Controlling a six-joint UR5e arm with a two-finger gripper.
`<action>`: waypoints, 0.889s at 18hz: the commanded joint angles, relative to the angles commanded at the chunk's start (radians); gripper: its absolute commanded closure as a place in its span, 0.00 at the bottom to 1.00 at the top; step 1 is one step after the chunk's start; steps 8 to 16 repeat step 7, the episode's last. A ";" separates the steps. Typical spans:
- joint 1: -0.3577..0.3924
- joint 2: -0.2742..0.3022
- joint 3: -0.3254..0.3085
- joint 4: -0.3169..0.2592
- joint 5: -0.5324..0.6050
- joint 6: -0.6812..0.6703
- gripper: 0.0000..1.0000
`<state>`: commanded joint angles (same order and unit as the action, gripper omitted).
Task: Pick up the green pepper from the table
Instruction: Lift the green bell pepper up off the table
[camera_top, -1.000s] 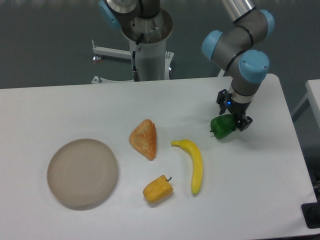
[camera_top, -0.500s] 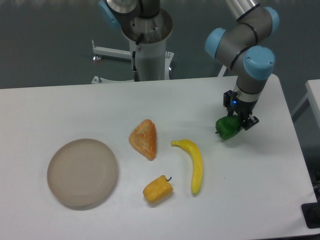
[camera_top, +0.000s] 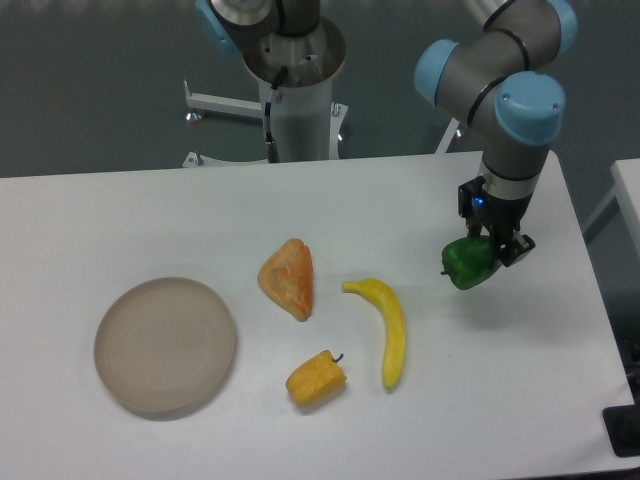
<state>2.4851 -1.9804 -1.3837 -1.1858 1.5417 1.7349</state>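
You'll see the gripper (camera_top: 493, 250) clamping the green pepper (camera_top: 468, 264) near the table's (camera_top: 120, 215) right edge, seemingly lifted; its fingertips are partly hidden, and no writing is readable.

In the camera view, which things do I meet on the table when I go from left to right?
Round beige plate → orange wedge of bread → yellow-orange pepper → banana → green pepper, held in the gripper.
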 joint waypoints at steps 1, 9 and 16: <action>-0.005 0.000 0.005 0.000 0.000 0.000 0.64; -0.009 -0.002 0.014 0.002 0.000 0.000 0.64; -0.009 -0.002 0.014 0.002 0.000 0.000 0.64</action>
